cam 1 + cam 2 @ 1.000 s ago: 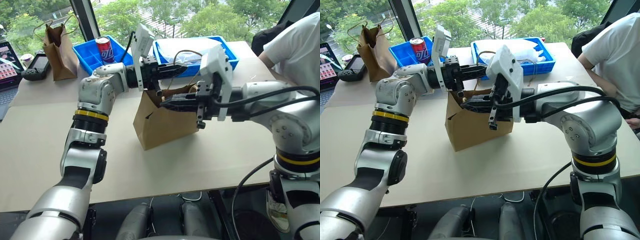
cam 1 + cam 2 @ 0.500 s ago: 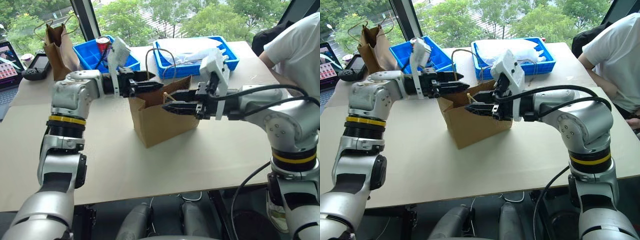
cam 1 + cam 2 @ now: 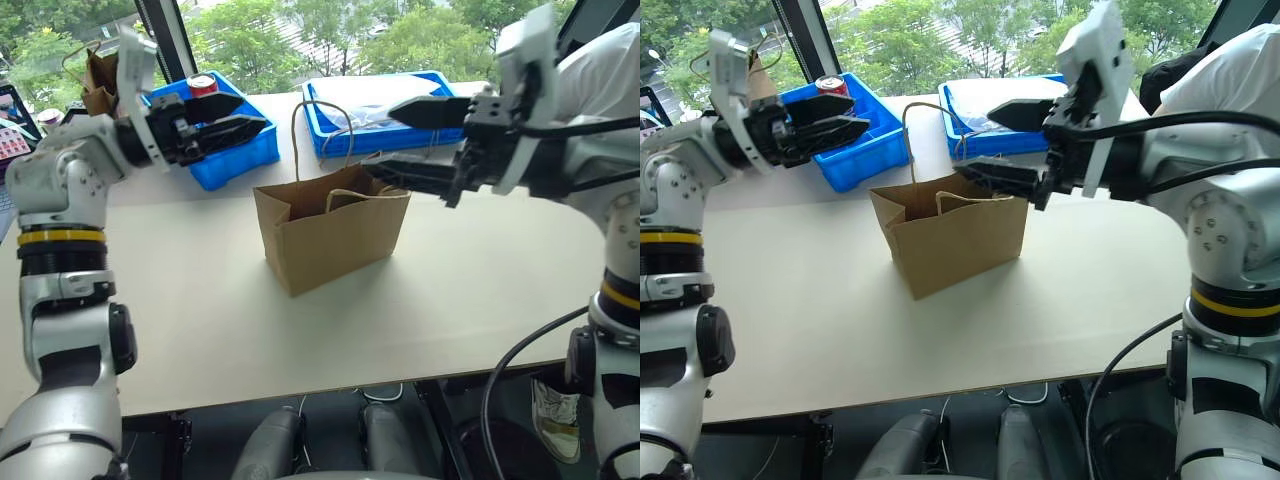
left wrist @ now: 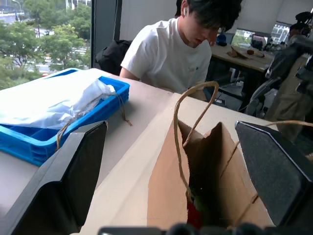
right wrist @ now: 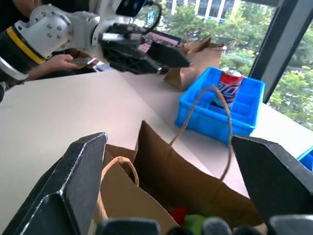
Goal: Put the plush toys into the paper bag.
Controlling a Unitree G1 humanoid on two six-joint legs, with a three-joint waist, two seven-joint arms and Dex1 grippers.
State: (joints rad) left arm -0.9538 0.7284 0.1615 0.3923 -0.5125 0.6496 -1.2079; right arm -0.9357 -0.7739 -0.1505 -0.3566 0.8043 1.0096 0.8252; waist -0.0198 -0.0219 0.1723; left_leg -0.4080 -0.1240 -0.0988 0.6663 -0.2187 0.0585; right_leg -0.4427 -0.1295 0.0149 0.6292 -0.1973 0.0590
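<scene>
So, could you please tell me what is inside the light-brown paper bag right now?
Down in the paper bag, a bit of the red plush toy and the light-green one show near the bottom. The bag's walls cover the rest of them.

Light-brown paper bag point(image 3: 330, 235) stands upright and open near the table's middle; red and green plush toys point(image 5: 188, 219) lie at its bottom
</scene>
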